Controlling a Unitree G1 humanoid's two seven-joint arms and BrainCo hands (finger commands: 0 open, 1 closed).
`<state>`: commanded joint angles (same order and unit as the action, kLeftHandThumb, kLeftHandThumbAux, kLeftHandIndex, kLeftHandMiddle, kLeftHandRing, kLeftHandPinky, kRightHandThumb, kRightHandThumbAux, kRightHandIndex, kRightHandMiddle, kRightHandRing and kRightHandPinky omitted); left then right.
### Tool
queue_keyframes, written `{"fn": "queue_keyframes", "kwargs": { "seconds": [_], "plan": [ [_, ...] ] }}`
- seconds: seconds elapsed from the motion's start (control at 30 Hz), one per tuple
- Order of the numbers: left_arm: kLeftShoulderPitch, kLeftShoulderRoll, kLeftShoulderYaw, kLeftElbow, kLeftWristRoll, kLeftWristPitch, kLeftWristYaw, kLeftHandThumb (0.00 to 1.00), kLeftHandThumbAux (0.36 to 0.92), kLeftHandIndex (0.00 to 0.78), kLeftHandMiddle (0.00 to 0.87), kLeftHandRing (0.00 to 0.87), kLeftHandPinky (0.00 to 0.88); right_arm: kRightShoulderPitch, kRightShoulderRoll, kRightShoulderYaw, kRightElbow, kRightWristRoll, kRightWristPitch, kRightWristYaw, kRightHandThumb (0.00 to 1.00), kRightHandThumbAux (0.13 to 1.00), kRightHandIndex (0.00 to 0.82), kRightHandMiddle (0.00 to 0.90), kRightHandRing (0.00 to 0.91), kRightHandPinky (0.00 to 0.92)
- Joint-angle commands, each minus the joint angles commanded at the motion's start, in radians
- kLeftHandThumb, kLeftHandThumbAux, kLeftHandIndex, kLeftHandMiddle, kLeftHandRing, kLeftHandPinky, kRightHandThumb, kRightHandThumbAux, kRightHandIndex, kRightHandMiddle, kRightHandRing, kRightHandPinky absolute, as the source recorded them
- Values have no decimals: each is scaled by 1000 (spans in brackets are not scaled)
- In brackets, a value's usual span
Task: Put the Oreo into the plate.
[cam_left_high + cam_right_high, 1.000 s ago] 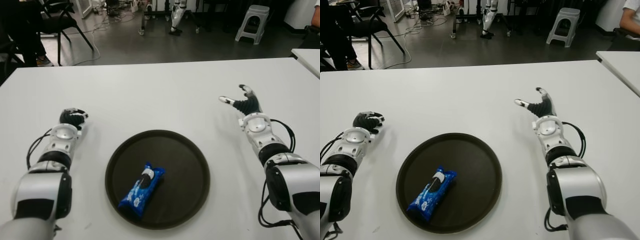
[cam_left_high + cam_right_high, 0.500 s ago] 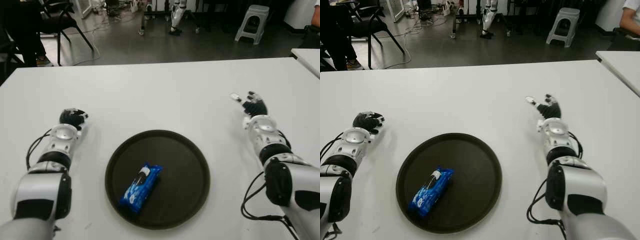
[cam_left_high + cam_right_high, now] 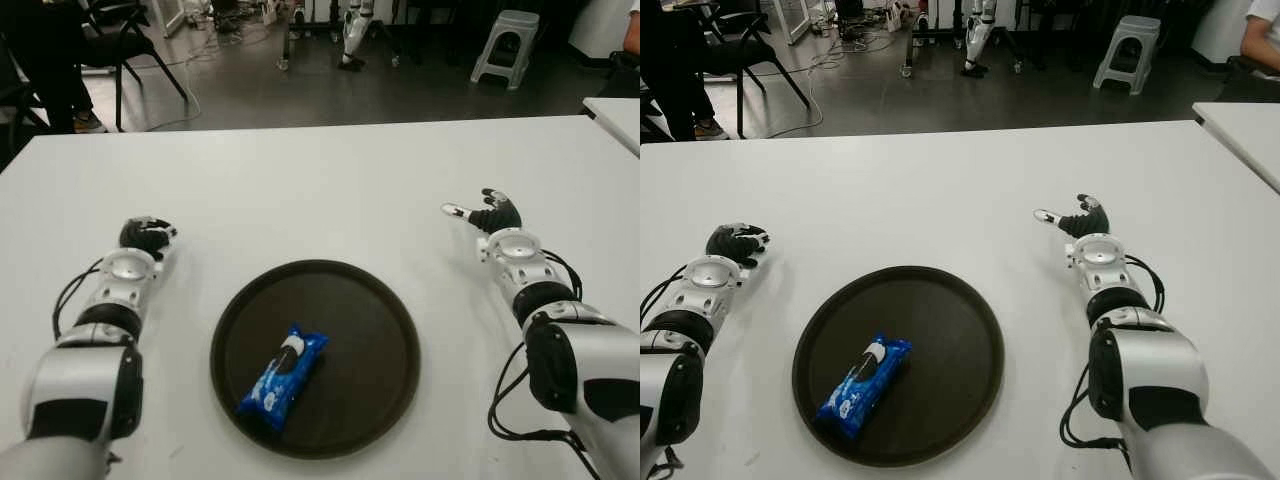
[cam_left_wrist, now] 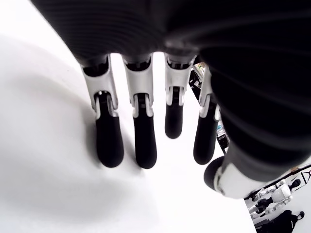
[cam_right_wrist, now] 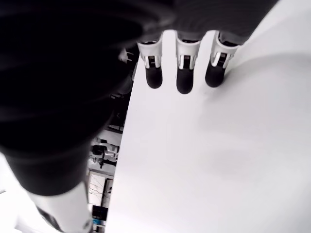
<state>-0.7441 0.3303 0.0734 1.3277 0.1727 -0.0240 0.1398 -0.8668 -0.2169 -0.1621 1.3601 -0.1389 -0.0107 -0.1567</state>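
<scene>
Lying in the dark plate [image 3: 385, 330], blue Oreo pack [image 3: 284, 373], left hand [image 3: 146, 236] and right hand [image 3: 490, 214] fingers relaxed, empty

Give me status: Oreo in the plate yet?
Done: the Oreo pack lies inside the dark plate, left of its middle. In hand: nothing. The right hand shows open over the table, right of the plate; the left hand shows left of it, holding nothing. Left: nothing visible for the placement itself.
</scene>
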Motion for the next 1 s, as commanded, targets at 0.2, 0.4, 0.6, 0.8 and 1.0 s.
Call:
{"fn": "queue_keyframes", "kwargs": {
  "seconds": [0.2,0.4,0.6,0.8,1.0],
  "plan": [
    [-1,-1,1,0,-2,4,6,677,726,399,167,185,195,-1,0,6,0,-7,6,1,0,814,69,86,99,106],
    [1,1,0,0,-1,2,4,676,726,398,153,166,156,-1,-2,8,0,-15,11,2,0,812,72,94,104,109],
    [-1,2,2,0,-3,-1,-3,678,725,398,152,154,140,-5,-1,12,0,-17,17,3,0,800,78,93,102,95],
    [-1,2,5,-2,-7,-5,-5,677,726,398,155,163,166,-5,0,1,-1,-6,16,5,0,811,81,99,108,106],
    [0,1,4,-2,-6,-13,-4,672,727,397,175,193,209,-4,0,-6,-1,-4,10,5,0,821,84,97,114,116]
  ]
}}
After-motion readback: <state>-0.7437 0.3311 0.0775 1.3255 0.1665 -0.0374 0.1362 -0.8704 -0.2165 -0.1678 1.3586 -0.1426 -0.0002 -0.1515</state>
